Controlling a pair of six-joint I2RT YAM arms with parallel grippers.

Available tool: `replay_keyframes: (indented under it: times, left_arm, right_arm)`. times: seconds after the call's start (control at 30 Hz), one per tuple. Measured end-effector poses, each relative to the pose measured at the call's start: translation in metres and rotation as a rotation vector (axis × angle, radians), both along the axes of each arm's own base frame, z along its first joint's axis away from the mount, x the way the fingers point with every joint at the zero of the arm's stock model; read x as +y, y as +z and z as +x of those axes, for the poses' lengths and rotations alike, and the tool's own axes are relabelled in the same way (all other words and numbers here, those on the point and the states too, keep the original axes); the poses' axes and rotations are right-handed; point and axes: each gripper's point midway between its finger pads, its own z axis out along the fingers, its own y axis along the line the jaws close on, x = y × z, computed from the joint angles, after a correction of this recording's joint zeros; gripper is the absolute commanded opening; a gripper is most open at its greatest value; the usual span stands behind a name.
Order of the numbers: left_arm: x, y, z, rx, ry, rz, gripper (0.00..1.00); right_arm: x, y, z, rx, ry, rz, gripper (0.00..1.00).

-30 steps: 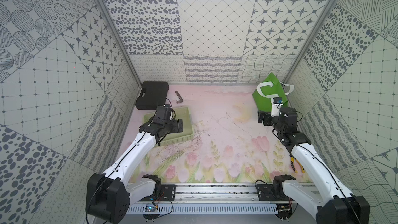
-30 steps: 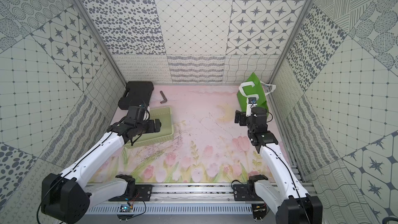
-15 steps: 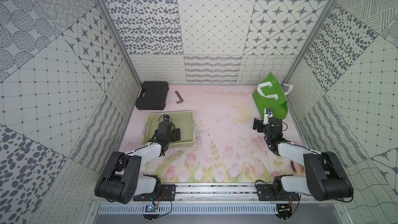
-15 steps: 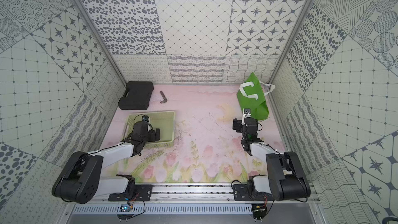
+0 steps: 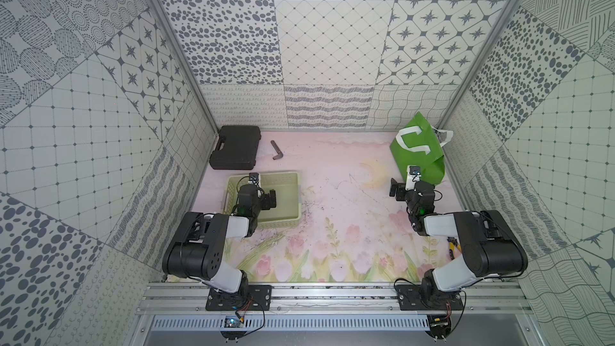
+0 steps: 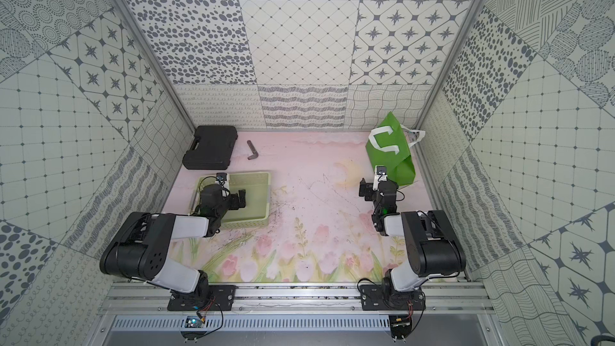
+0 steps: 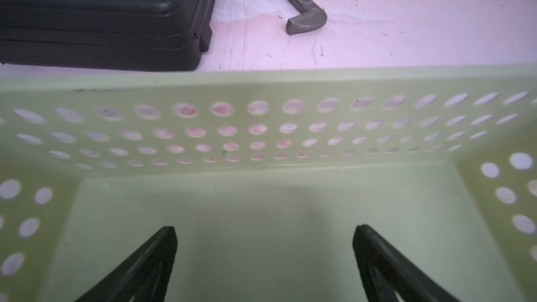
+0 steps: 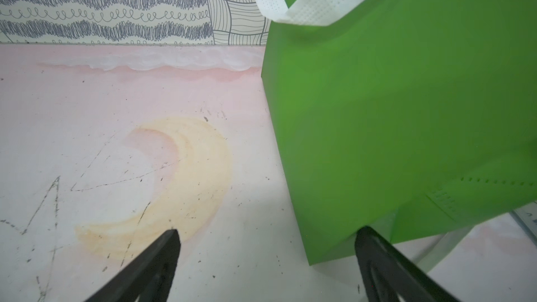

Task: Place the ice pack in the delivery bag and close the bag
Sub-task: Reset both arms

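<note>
The delivery bag (image 5: 420, 156) (image 6: 392, 158) stands in the far right corner of the table (image 5: 332, 194), close to the right wall, with its white handles (image 8: 305, 15) up. The ice pack shows in none of the views, so I cannot tell where it lies. The right end effector (image 8: 266, 238) hangs low over the table just beside the bag's near bottom corner, its 2 fingers (image 8: 162, 254) spread wide with nothing between them; whether one finger touches the fabric cannot be told. The left end effector (image 7: 264, 236) sits inside the pale green basket (image 5: 297, 194) (image 7: 261, 82), also spread wide and holding nothing, above the basket's bare floor. Beyond the basket lie a black case (image 5: 236, 148) (image 7: 87, 10) and, just beside it, a grey L-shaped metal piece (image 5: 277, 154) (image 7: 302, 15).
</note>
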Motion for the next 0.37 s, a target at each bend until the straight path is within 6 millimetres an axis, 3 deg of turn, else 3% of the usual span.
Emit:
replay_keyframes:
  times: [0.37]
  left_arm:
    - [-0.005,0.011,0.007,-0.057,-0.031,-0.024,0.99]
  right_arm:
    - [-0.001,0.001,0.001,-0.003,0.009,0.013,0.98]
